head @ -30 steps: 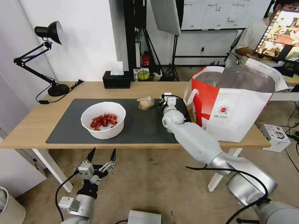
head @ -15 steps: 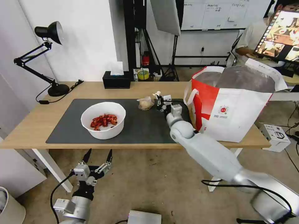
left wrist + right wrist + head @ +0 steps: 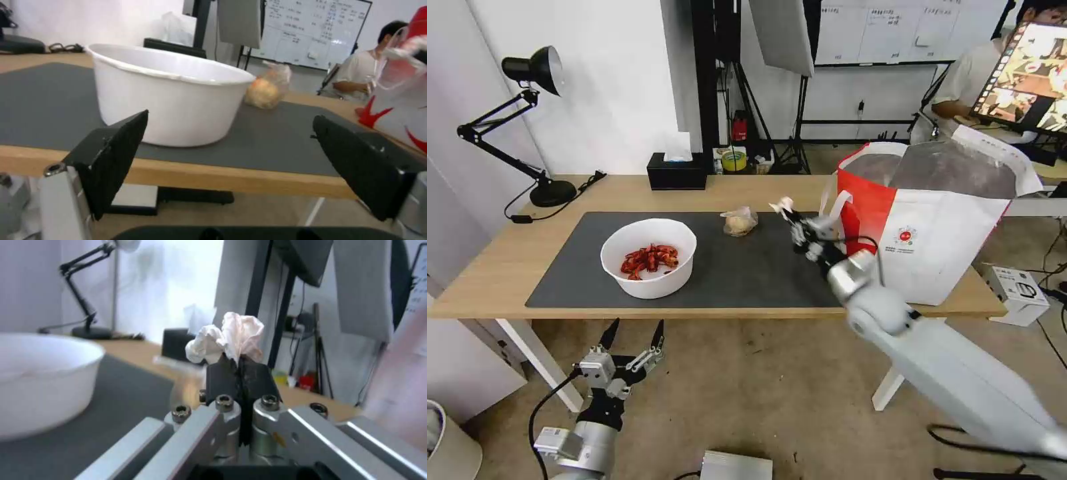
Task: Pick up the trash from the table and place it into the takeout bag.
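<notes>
The right gripper (image 3: 791, 215), jaws pinched on the crumpled white tissue (image 3: 782, 203), now sits lifted and closer to the takeout bag (image 3: 920, 233) than before.

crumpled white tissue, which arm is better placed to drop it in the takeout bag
Right. The right gripper is shut on the crumpled white tissue, raised above the dark grey mat beside the white and red takeout bag. The left gripper hangs open below the table edge.

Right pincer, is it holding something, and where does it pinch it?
Yes. The right pincer is shut on the crumpled tissue, pinching one end so the rest puffs out past its tips. The left pincer is open, holding nothing.
</notes>
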Robot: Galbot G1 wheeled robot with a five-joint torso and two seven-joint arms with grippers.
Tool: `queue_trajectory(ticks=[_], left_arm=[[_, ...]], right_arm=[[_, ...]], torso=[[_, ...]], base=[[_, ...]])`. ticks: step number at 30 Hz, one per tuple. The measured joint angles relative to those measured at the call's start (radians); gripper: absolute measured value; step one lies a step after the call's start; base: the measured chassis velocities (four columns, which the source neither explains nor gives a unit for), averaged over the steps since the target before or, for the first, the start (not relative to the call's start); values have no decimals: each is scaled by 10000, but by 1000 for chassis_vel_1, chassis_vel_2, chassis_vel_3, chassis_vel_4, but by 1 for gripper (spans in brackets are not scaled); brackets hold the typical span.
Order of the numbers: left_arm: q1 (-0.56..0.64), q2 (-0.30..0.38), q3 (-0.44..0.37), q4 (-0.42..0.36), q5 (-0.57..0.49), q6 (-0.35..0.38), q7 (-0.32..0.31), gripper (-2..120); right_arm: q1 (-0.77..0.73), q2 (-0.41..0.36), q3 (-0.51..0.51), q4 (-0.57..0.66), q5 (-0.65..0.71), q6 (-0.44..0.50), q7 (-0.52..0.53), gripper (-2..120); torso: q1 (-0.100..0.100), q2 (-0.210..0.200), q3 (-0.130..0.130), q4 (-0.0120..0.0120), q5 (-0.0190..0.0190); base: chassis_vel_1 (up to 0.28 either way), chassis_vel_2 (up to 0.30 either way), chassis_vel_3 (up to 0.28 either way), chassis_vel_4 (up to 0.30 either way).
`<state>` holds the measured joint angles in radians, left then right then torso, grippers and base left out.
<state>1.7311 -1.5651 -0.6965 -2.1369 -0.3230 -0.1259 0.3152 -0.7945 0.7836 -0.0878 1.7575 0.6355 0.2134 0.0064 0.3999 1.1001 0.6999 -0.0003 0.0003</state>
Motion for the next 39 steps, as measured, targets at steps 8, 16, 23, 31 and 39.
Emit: queue_trajectory(ticks=[8,16,23,31,39], left_arm=[[191,52,74,-61,18,24,-3,100],[323,21,150,-169,148,24,-2,100],[351,28,178,-222,171,24,0,100],[297,219,69,-175,41,24,0,100],[153,236,117,-53,11,24,0,100]], right_arm=[[-2413,-400,2580,1111,305,521,-1289,0],[-3617,-306,4419,1738,1185,749,-2196,0],[-3505,-416,5841,1835,1852,541,-1929,0],[-2304,-1246,6433,1504,2807,51,-1381,0],[-687,-2573,6057,819,3232,-1114,-359,0]], torso=[[0,1,0,2,-2],[0,0,0,2,-2],[0,0,1,2,-2],[1,0,1,3,-2],[2,0,1,3,-2]], base=[[0,0,0,0],[0,0,0,0],[0,0,0,0],[0,0,0,0],[0,0,0,0]])
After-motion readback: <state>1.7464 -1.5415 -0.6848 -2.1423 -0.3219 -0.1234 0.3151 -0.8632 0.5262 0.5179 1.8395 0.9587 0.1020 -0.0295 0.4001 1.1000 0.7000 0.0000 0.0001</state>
